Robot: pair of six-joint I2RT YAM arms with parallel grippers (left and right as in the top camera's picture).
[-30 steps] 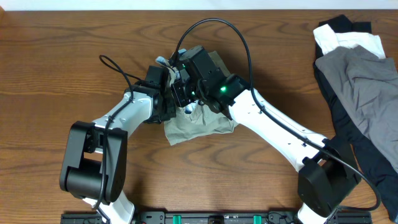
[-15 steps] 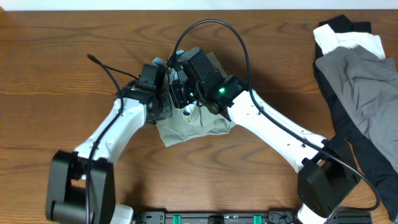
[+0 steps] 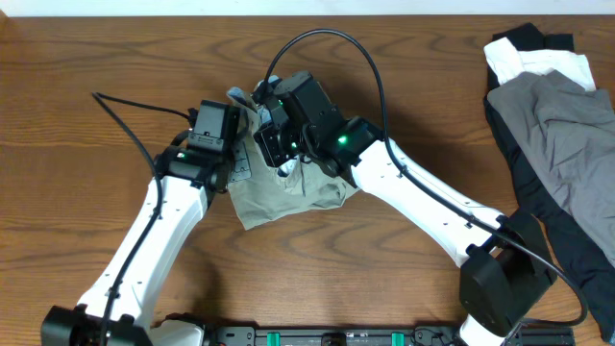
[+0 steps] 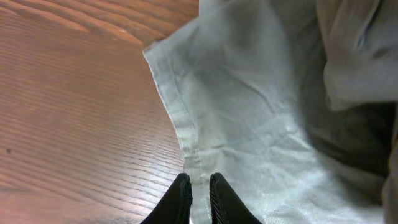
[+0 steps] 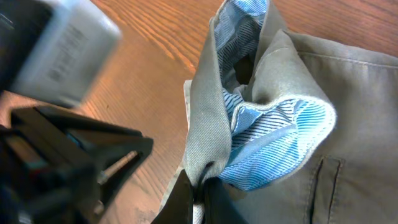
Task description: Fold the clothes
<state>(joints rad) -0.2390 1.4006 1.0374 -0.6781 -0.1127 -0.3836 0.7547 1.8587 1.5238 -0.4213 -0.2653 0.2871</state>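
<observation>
The crumpled light khaki-grey cloth shorts [image 3: 303, 192] lie mid-way across the brown wooden table [image 3: 96, 58], left gripper [image 4: 199, 190] pinching their outer hem, right gripper [image 5: 199, 186] nipping a waist fold just beside it, bulk trailing toward the robot

Khaki shorts [image 3: 293, 200] bunched at centre, blue-striped lining exposed — grey, white, black garments [image 3: 555, 125] heaped right.

my bench [image 3: 77, 77] is brown wood with wavy grain, spread across nearly all i see. a thin pale strip [image 3: 307, 6] runs beyond its far edge, a black rail [image 3: 240, 337] along the near one. soft glare lightens the wood.
</observation>
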